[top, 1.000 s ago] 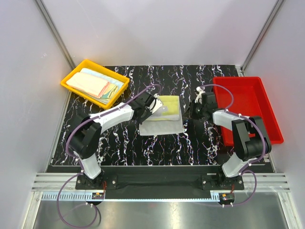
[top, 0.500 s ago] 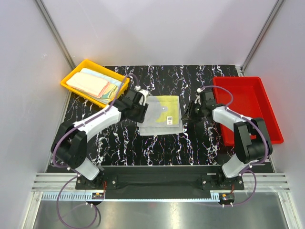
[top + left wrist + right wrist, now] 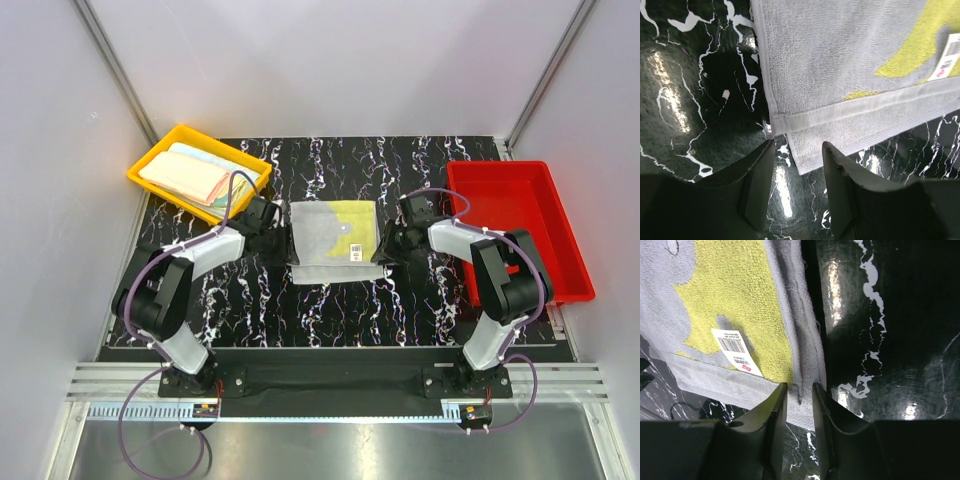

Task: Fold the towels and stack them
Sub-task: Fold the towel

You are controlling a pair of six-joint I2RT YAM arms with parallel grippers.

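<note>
A grey towel (image 3: 322, 245) with a yellow patch and a white label lies folded double on the black marbled table. My left gripper (image 3: 274, 232) is low at its left edge. In the left wrist view the towel's (image 3: 840, 60) near corner reaches into the gap of the open left gripper (image 3: 798, 149), and neither finger presses it. My right gripper (image 3: 386, 247) is at the towel's near right corner. In the right wrist view the right gripper (image 3: 799, 388) stands narrowly open astride the towel's (image 3: 740, 295) folded hem, which lies flat on the table.
A yellow tray (image 3: 175, 203) at the back left holds several folded towels (image 3: 190, 175) in pale colours. A red tray (image 3: 510, 215) stands along the right side, right of my right arm. Grey walls close in the table on three sides.
My left gripper stayed at the towel's left edge and opened. The towel now lies flatter, label up. My right gripper opened and came to the near right corner.
</note>
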